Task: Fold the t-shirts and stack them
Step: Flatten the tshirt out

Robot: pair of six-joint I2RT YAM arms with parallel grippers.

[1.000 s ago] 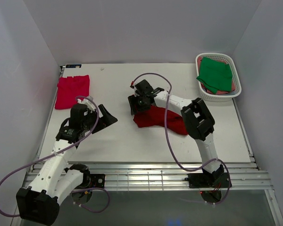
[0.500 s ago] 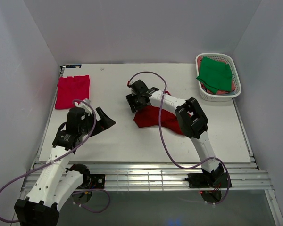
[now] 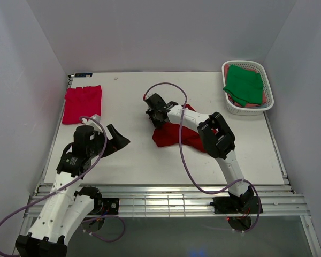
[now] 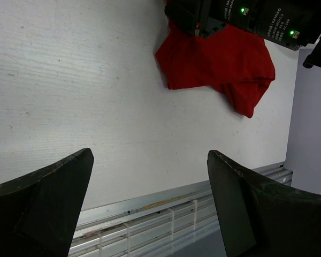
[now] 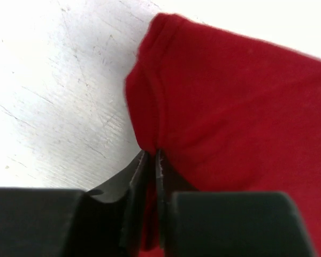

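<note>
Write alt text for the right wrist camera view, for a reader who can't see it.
The right gripper is pinched shut on a fold at the edge of the dark red t-shirt, its dark fingers at the bottom of the frame. Scratched white table fills the left.

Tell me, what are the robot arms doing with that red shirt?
The right arm's fingers are pinched on a fold at the edge of the dark red t-shirt, crumpled mid-table. The left arm's fingers hang open over bare table, holding nothing. A pinkish-red t-shirt lies flat at the far left, and a green t-shirt sits in the white basket.
</note>
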